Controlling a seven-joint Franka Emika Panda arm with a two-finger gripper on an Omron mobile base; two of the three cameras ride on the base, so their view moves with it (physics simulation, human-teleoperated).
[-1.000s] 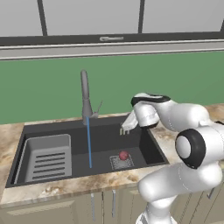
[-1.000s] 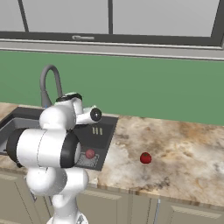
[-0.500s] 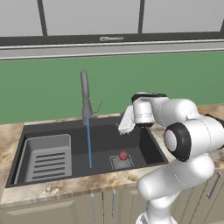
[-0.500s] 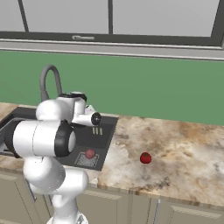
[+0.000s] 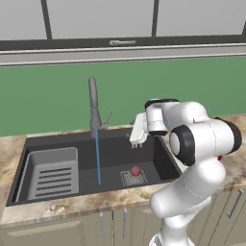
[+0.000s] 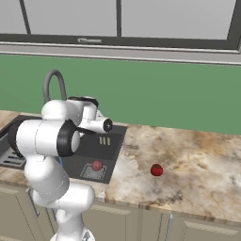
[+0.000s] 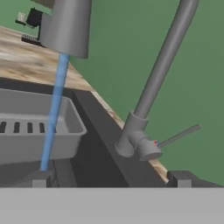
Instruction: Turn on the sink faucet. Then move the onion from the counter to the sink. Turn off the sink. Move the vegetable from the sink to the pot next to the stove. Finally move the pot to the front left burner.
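The sink faucet (image 5: pixel 93 106) stands behind the sink (image 5: pixel 110 149), and a blue stream of water (image 5: pixel 98 158) runs from its spout. The onion (image 5: pixel 136 170) lies on the drain grate in the basin, also seen as the onion (image 6: pixel 97 165) from the right. My gripper (image 5: pixel 134 139) hangs open over the basin's back right, empty, to the right of the faucet. In the hand view my gripper (image 7: pixel 110 179) points at the faucet's base (image 7: pixel 131 142), and the thin lever (image 7: pixel 179 134) sticks out to the right, a short way ahead of the fingertips.
A lighter grey slotted tray (image 5: pixel 50 173) fills the sink's left part. A second small red round thing (image 6: pixel 156 170) lies on the marbled counter (image 6: pixel 202 160) to the right of the sink. A green wall and a window sill rise behind the faucet.
The arm's elbow has swung in towards the sink and the hand has turned and edged a little towards the faucet. The water keeps running and the onion has not moved.
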